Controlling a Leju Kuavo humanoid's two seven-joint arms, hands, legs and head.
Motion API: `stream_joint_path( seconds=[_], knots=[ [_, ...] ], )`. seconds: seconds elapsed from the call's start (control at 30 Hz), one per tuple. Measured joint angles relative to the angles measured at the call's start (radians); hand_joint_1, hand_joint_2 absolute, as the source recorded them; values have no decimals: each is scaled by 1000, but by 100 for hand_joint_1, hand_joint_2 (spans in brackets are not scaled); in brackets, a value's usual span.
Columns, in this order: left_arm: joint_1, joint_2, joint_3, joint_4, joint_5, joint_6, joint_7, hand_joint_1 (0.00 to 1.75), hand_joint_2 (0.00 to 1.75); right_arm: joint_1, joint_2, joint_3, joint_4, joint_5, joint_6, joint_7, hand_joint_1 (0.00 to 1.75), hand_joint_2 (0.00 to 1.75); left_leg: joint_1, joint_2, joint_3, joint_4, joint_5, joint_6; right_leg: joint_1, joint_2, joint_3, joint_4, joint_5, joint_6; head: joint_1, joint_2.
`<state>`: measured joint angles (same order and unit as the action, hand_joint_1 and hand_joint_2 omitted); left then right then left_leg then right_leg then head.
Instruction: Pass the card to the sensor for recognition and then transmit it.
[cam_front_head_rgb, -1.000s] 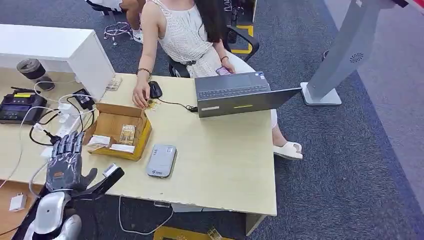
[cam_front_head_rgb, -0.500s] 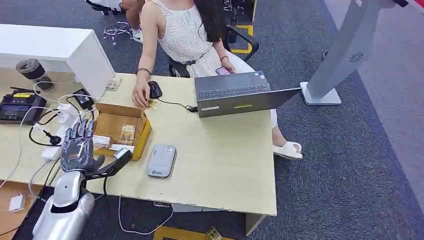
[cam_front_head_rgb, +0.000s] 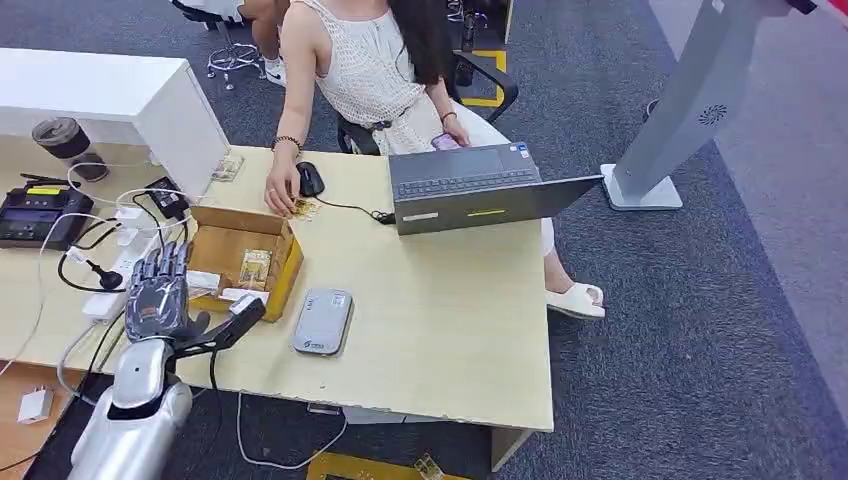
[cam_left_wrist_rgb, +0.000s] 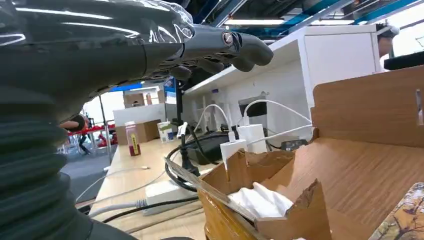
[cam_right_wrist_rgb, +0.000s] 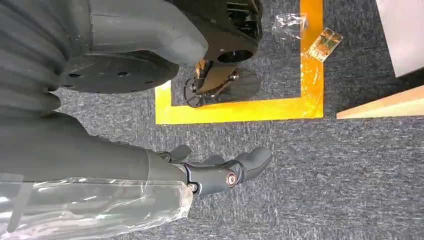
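Note:
A patterned card (cam_front_head_rgb: 255, 268) lies inside an open cardboard box (cam_front_head_rgb: 238, 217) on the desk, next to white paper items (cam_front_head_rgb: 203, 280). A grey card sensor (cam_front_head_rgb: 322, 320) lies flat just right of the box. My left hand (cam_front_head_rgb: 158, 293) hovers at the box's left front corner with its fingers spread and nothing in them. In the left wrist view the left hand (cam_left_wrist_rgb: 200, 45) is above the box (cam_left_wrist_rgb: 360, 165), with the card's corner (cam_left_wrist_rgb: 402, 222) and the white paper (cam_left_wrist_rgb: 260, 200) below it. My right hand (cam_right_wrist_rgb: 220, 172) hangs over the carpet, fingers extended, holding nothing.
A person sits at the desk's far side, one hand (cam_front_head_rgb: 281, 190) beside a mouse (cam_front_head_rgb: 310, 178). An open laptop (cam_front_head_rgb: 470, 188) stands to the right. Cables and a power strip (cam_front_head_rgb: 125, 235), a black device (cam_front_head_rgb: 38, 213) and a white cabinet (cam_front_head_rgb: 110, 95) crowd the left.
My left hand has moved forward and to the right from the desk's front edge to the box's left corner. In the last half second it barely moved.

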<state>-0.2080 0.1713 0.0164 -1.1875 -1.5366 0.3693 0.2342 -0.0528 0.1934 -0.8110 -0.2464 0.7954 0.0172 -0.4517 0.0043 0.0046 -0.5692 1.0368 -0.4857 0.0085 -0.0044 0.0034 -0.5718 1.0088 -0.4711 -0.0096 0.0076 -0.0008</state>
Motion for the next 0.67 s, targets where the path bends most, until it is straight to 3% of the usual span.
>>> stream_joint_path(
  seconds=[0.67],
  knots=[
    [9,42,3,16,11,-16,27,0,175,0,0,-4,0,14,1,7,0,175,0,0,-1,0,0,0,0,0,0,0,0,0,0,0]
  ],
)
